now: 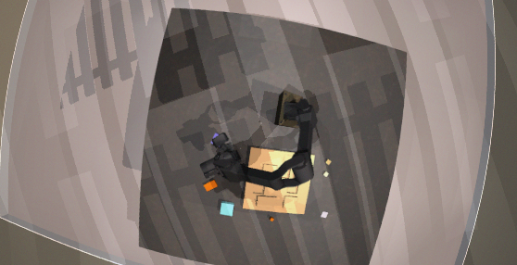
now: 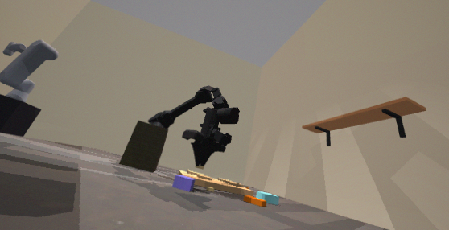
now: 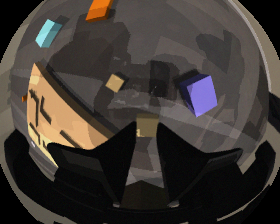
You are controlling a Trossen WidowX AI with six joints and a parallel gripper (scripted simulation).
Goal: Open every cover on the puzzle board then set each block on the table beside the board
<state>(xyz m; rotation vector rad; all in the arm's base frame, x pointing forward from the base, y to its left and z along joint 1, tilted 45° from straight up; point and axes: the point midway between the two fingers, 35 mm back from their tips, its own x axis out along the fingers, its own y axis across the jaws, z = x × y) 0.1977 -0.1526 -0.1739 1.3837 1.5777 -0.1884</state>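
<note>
My gripper [image 2: 199,166] [image 3: 146,126] is shut on a small tan block, held above the table beside the puzzle board [image 1: 255,156] [image 2: 230,187] [image 3: 58,112]. The board shows dark grooves; the arm hides part of it from above, and I cannot tell how each cover stands. Another small tan block [image 2: 210,189] [image 3: 115,83] lies on the table beside the board. Two small pale yellow blocks [image 1: 328,161] [image 1: 326,174] and a whitish one [image 1: 324,214] lie at the board's right in the top view. A tiny orange block [image 1: 271,219] lies below it.
A purple block [image 1: 215,137] [image 2: 183,182] [image 3: 200,96], an orange block [image 1: 210,185] [image 2: 254,201] [image 3: 99,9] and a cyan block [image 1: 226,208] [image 2: 267,197] [image 3: 48,33] lie on the gripper's side of the board. The arm's base block [image 2: 145,146] stands behind the board.
</note>
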